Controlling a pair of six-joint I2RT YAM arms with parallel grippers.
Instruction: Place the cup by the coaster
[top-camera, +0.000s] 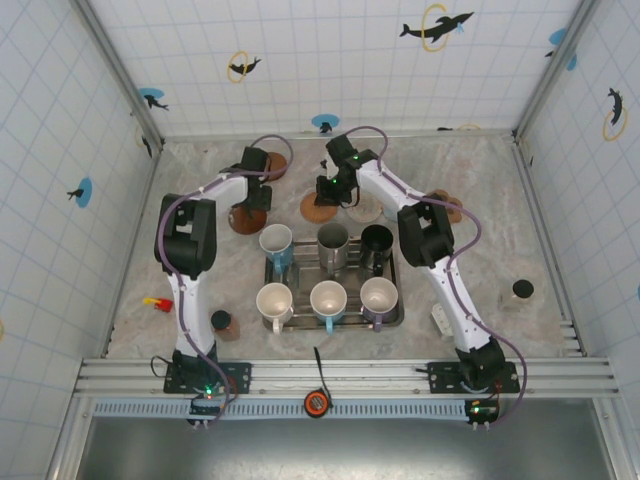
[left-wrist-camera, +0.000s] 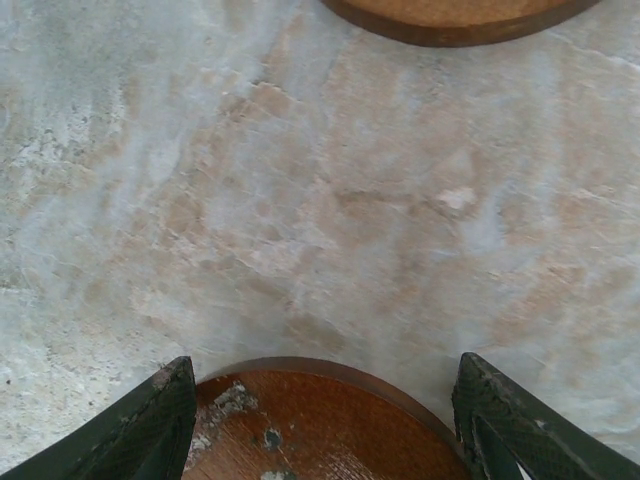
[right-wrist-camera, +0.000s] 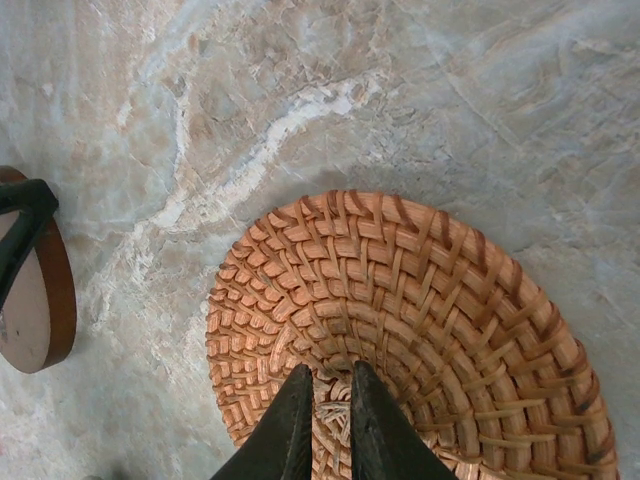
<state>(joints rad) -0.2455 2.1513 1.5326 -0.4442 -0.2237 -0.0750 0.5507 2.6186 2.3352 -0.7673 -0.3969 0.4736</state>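
Several cups stand in a metal tray (top-camera: 300, 325) at mid table: a blue one (top-camera: 276, 243), a steel one (top-camera: 333, 240), a black one (top-camera: 377, 241) and three white ones in the front row. My left gripper (top-camera: 252, 205) (left-wrist-camera: 320, 375) is open, its fingers (left-wrist-camera: 150, 425) on either side of a brown wooden coaster (left-wrist-camera: 320, 430) (top-camera: 246, 220). My right gripper (top-camera: 327, 195) (right-wrist-camera: 328, 372) is shut, its tips down at the centre of a woven coaster (right-wrist-camera: 420, 300) (top-camera: 318, 210). Neither gripper holds a cup.
More coasters lie behind the tray: a brown one (top-camera: 274, 164) (left-wrist-camera: 460, 15), a pale one (top-camera: 365, 212) and a brown one (top-camera: 447, 205). A small brown jar (top-camera: 222, 323), a red-yellow piece (top-camera: 156, 301) and a black-topped object (top-camera: 523, 290) sit at the sides.
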